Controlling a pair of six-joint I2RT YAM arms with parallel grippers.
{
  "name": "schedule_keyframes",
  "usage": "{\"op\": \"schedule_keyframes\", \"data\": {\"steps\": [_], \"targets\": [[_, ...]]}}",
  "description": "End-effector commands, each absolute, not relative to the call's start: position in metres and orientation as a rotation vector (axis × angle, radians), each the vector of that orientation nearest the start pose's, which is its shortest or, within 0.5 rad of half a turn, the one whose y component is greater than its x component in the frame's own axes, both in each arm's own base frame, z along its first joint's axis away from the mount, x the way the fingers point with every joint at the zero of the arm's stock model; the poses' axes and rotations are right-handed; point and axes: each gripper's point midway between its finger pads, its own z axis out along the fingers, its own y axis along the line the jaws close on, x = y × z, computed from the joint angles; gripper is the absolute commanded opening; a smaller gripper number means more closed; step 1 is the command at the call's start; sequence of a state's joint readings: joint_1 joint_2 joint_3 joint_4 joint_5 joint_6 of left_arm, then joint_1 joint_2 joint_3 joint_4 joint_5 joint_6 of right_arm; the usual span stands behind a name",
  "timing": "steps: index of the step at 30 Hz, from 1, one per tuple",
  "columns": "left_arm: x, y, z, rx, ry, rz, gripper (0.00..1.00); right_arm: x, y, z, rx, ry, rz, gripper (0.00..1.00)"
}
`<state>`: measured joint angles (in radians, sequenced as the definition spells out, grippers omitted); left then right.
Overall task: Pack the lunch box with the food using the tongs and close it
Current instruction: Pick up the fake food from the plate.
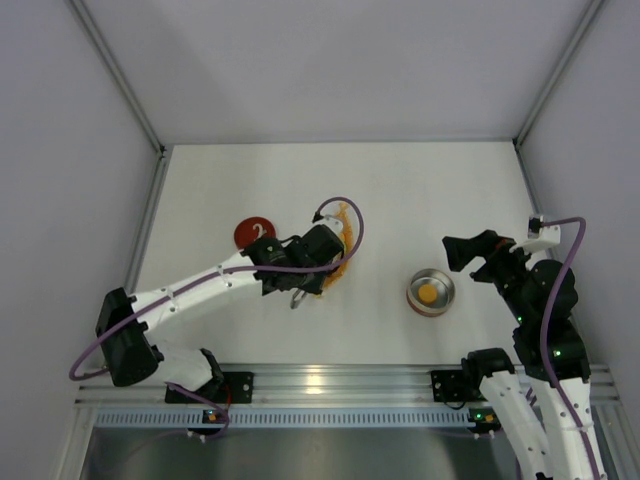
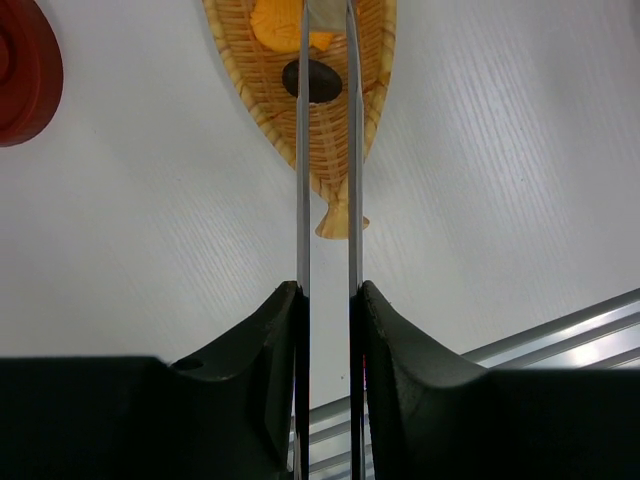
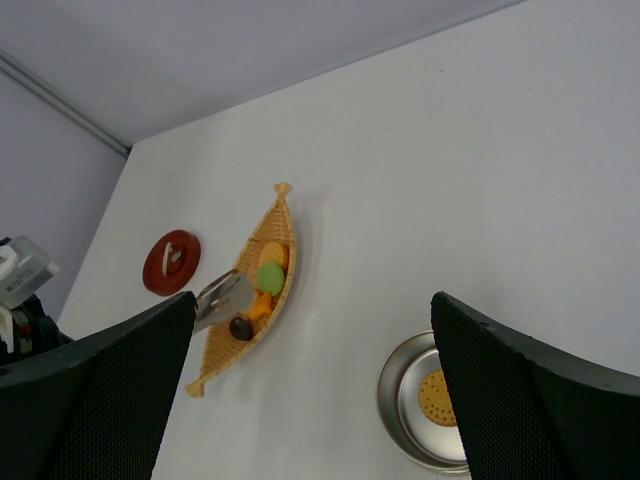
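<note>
Left wrist view alone: showed the left gripper [image 2: 330, 320] with its fingers [image 2: 265, 345] pinched on both arms of the tongs [image 2: 303, 160], squeezed near parallel with a narrow gap between.
Same view, farther out: ran those arms over the tray [image 2: 375, 90], one crossing a dark brown piece [image 2: 312, 80]; tips unclear at the top edge.
Right wrist view alone: revealed a green piece [image 3: 269, 277] in the tray and a flat tong tip just beside the dark piece; right gripper [image 3: 312, 300] fingers [image 3: 110, 400] spread wide.
Top view alone: hid most of the tray under the left arm; placed the lunch box [image 1: 431, 292] right of the tray, well apart, near the right gripper.
Lunch box look: round, shiny steel, uncovered, with one orange round piece [image 1: 428, 293] inside.
Lid [image 1: 254, 233]: red with a white squiggle, flat on the table [image 1: 420, 190], left of the tray.
</note>
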<state>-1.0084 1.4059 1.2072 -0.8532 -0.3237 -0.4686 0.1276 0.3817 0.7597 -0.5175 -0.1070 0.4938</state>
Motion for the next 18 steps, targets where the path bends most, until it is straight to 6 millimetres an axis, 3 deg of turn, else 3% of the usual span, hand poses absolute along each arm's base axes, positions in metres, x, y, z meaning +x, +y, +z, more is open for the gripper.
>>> {"op": "schedule_keyframes", "data": {"steps": [1,5,9,13,18], "targets": [[0.212,-0.254,0.192,0.522,2.388,-0.214,0.29,0.215,0.063,0.295,0.243,1.695,0.547,1.00],[0.212,-0.266,0.202,0.547,2.371,-0.268,0.28,0.215,0.063,0.296,0.243,1.691,0.546,0.99],[0.208,-0.292,0.216,0.604,2.342,-0.356,0.28,0.215,0.063,0.297,0.243,1.691,0.546,0.99],[0.202,-0.336,0.231,0.682,2.298,-0.421,0.28,0.214,0.063,0.297,0.245,1.693,0.545,1.00],[0.183,-0.391,0.234,0.800,2.260,-0.485,0.28,0.212,0.061,0.300,0.246,1.691,0.533,0.99]]}}
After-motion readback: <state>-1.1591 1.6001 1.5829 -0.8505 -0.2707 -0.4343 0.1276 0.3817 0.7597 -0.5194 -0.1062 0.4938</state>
